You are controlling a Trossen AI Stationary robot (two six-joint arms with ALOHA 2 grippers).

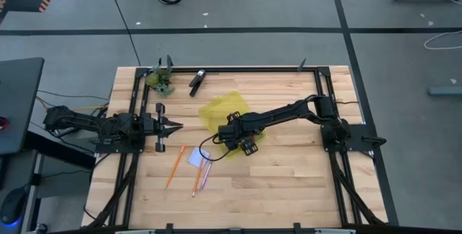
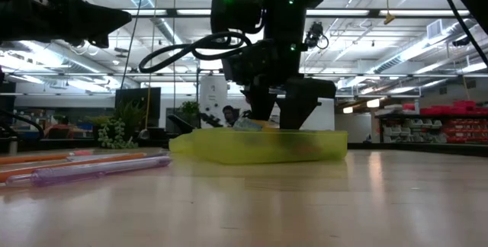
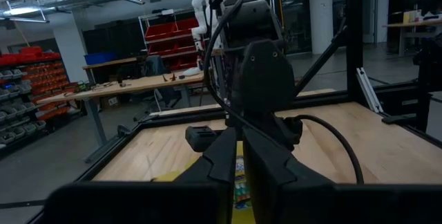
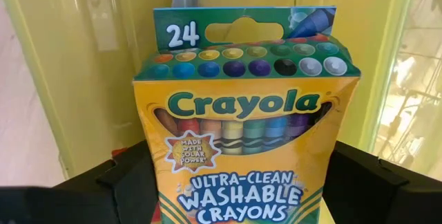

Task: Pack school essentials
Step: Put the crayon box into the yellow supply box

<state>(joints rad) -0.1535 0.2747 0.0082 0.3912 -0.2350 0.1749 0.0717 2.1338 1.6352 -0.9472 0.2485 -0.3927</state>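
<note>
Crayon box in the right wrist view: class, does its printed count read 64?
No, the crayon box, held between the right pincer's fingers, shows 24 on its top flap.

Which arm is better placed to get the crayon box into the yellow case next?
The right arm. Its gripper is already over the yellow case, and the crayon box sits between its fingers in the right wrist view. The left gripper waits at the table's left side, holding nothing.

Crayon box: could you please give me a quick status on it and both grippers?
Right gripper shut on crayon box, over yellow case. Left gripper idle at table's left, fingers shut. Pencils and note pad unpacked on table. Nothing in the way.
</note>
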